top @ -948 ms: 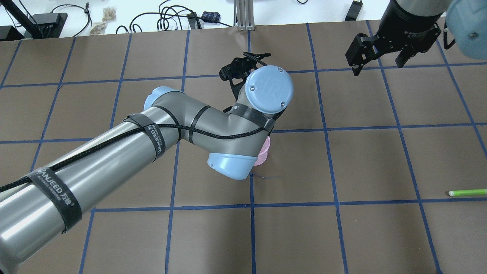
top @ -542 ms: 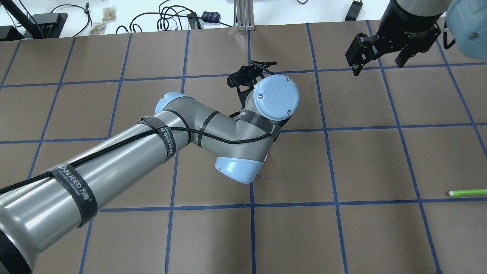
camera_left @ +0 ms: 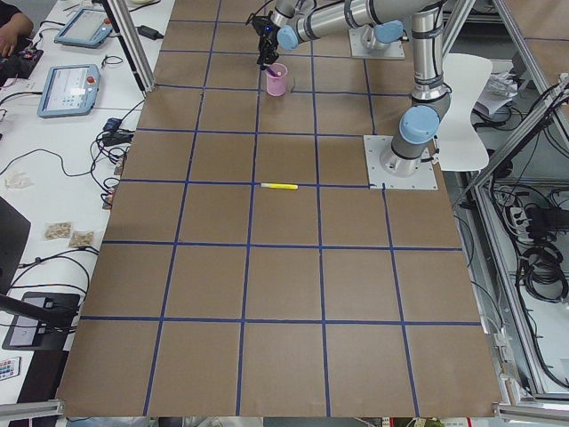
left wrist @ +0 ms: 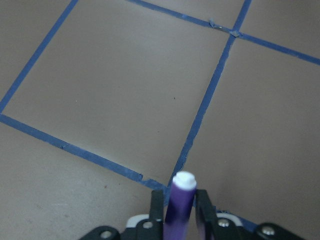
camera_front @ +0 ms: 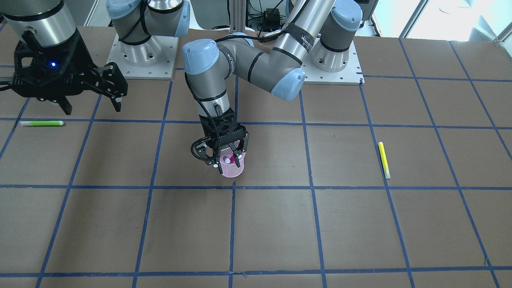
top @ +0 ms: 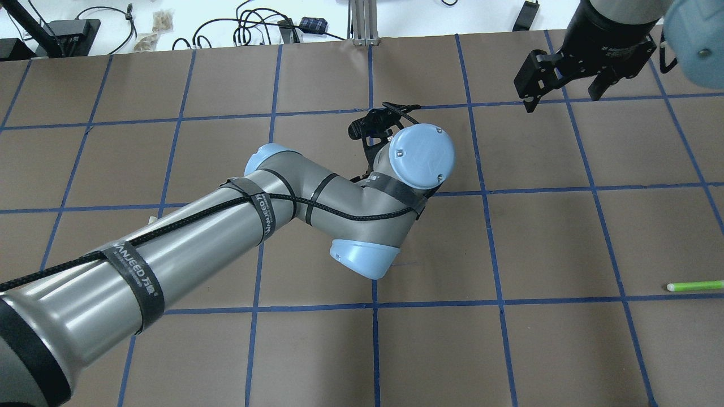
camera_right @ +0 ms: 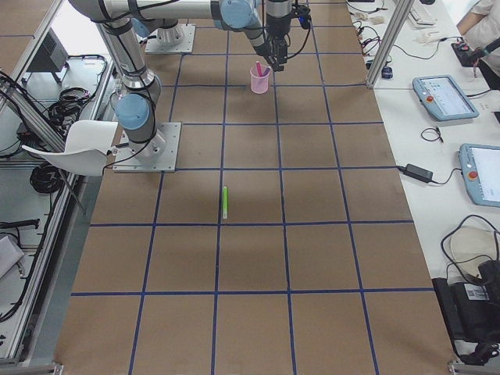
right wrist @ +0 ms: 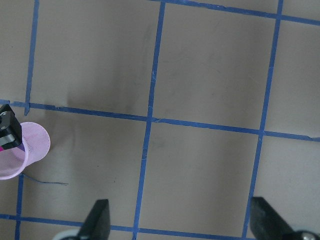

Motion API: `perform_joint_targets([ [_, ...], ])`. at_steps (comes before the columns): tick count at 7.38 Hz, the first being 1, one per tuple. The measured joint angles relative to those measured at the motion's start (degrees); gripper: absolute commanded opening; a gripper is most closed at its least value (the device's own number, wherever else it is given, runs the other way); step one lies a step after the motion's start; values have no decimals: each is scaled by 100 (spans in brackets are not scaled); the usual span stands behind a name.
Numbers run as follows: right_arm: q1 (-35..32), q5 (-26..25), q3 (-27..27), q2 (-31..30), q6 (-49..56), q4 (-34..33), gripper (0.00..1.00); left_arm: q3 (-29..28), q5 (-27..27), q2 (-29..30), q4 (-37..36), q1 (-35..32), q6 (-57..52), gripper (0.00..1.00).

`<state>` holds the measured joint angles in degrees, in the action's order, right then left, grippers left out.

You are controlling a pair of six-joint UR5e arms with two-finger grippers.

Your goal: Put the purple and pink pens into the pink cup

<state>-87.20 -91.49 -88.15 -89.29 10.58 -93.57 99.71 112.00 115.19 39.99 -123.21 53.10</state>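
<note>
Left gripper [camera_front: 229, 159] releases smooth cylindrical purple pen [left wrist: 179, 202] in pink mesh cup [camera_front: 232, 171].
Pen end white, rounded; cup round, see-through mesh; right gripper [right wrist: 181, 217] jaws wide apart.

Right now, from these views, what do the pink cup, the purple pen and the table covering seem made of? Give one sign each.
Pink cup: fine mesh, perhaps coated metal or plastic; woven grid shows.
Purple pen: smooth plastic, likely; slight sheen, white cap.
Table covering: matte brown paper, probably; dull, no glare.
</note>
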Motion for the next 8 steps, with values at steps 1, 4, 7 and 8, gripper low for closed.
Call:
perform_joint_targets([
  [1,1,0,0,0,-2,-1,100,-6,-2,-6,0,-11,-30,100],
  [4,1,60,0,0,-120,-2,100,-101,-64,-233,57,72,-720,100],
  [7,-29,425,-42,-37,-780,64,100,-236,-1062,-617,683,970,-2521,100],
  [8,-35,450,-51,-47,-884,77,100,-303,-1376,-757,1118,1328,-3020,100],
])
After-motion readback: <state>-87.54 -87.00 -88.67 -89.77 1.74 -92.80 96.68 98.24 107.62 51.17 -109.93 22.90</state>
